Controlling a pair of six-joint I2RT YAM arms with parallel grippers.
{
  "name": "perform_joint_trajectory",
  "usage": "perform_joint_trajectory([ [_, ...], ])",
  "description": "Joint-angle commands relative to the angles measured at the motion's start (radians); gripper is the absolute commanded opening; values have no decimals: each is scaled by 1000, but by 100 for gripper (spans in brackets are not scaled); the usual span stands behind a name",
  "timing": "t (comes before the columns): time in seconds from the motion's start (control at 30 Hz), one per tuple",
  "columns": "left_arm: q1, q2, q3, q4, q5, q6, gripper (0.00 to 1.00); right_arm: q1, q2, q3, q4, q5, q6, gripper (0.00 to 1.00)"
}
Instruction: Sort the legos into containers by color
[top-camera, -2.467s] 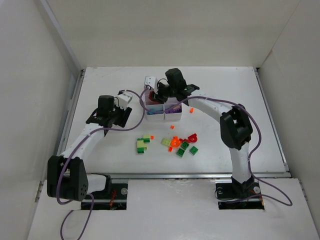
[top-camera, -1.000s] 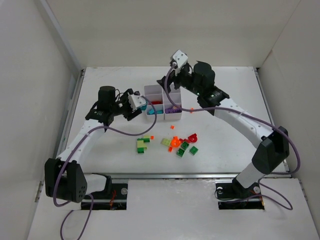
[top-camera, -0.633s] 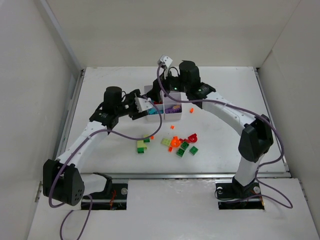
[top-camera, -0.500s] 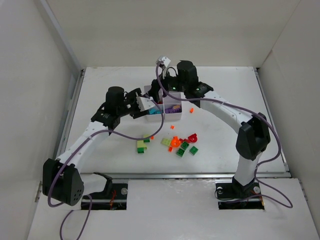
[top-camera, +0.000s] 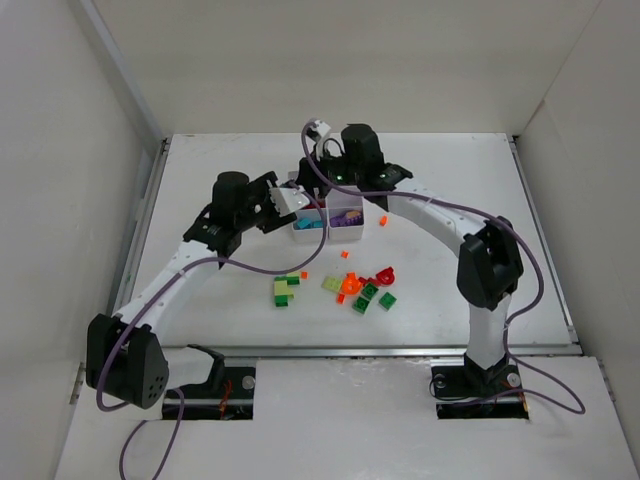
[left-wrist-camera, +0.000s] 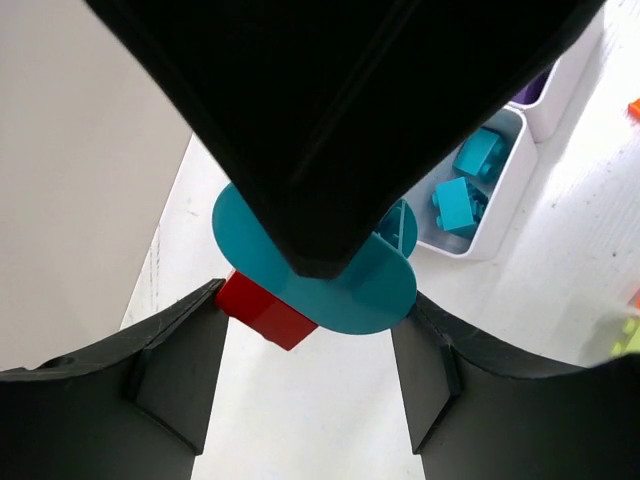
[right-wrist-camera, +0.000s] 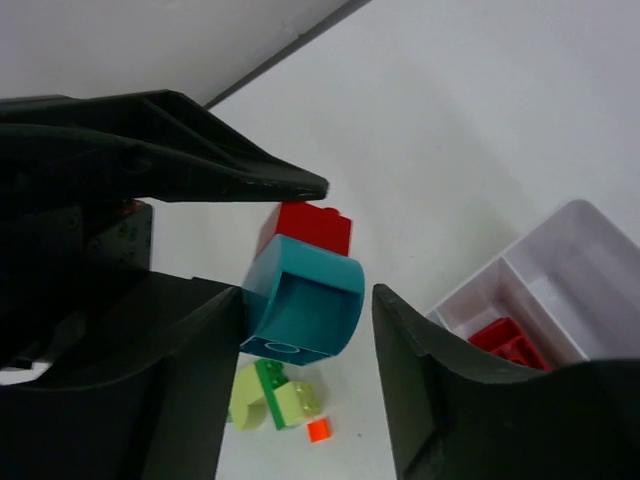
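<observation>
Separation of two stuck legos looks like the step in hand. Both arms meet above the far-left corner of the containers (top-camera: 345, 238), and between them hangs a red-and-teal pair (left-wrist-camera: 350, 290): a rounded teal piece with a red brick pressed onto it.

The left claw (left-wrist-camera: 310, 300) holds this pair, at a middling width. The red brick touches one finger and the teal piece touches the other. The right claw (right-wrist-camera: 305, 300) stands around the teal part. One finger touches it and a thin gap shows at the other, so I cannot tell whether it grips yet.

The rest of the legos (top-camera: 355, 288) lie loose on the surface (top-camera: 450, 180) near the arms. They are red, orange and green, with a green and yellow-green clump further left. In the box, teal bricks fill the near-left compartment (left-wrist-camera: 465, 190), purple ones lie to their right, and red ones (right-wrist-camera: 510, 345) show in another cell.

The next move likely calls for the right claw to clamp the teal piece firmly. A short twist or pull against the left claw should then split the pair. After that, teal goes with the teal bricks and red with the red. A weak pinch could let a piece spring away.
</observation>
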Motion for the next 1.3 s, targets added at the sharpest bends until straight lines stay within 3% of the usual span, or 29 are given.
perform_joint_trajectory([
  [0.0,-2,-18,35,67,11,-22,0,9,14,82,4,-59,4,57],
  [0.23,-2,-18,26,76,11,-33,0,9,63,135,4,-243,-5,3],
  [0.33,-2,-18,26,76,11,-42,4,9,72,135,4,-254,-14,0],
  [0.4,-2,-18,26,65,11,-42,29,0,61,107,4,-254,-45,0],
  [0.43,-2,-18,26,49,11,-42,61,-11,38,98,4,-254,-78,0],
  [0.47,-2,-18,26,48,11,-56,75,-11,38,86,4,-254,-98,0],
  [0.57,-2,-50,26,-7,43,-56,100,-47,-9,33,4,-254,-173,0],
  [0.7,71,-119,26,-82,226,-65,100,-98,-60,-39,4,-283,-298,0],
  [0.77,131,-130,38,-149,319,-1,100,-124,-97,-89,4,-328,-363,0],
  [0.9,165,-92,136,-455,512,171,100,-124,-166,-172,4,-372,-559,0],
  [1.0,165,40,283,-650,652,345,92,-124,-201,-203,4,-382,-606,0],
  [1.03,165,122,325,-783,714,387,91,-124,-201,-203,4,-391,-627,0],
  [1.17,165,328,535,-1101,793,608,89,-106,-250,-241,4,-365,-706,0],
  [1.27,142,422,644,-1102,805,532,86,-80,-272,-266,4,-331,-759,0],
])
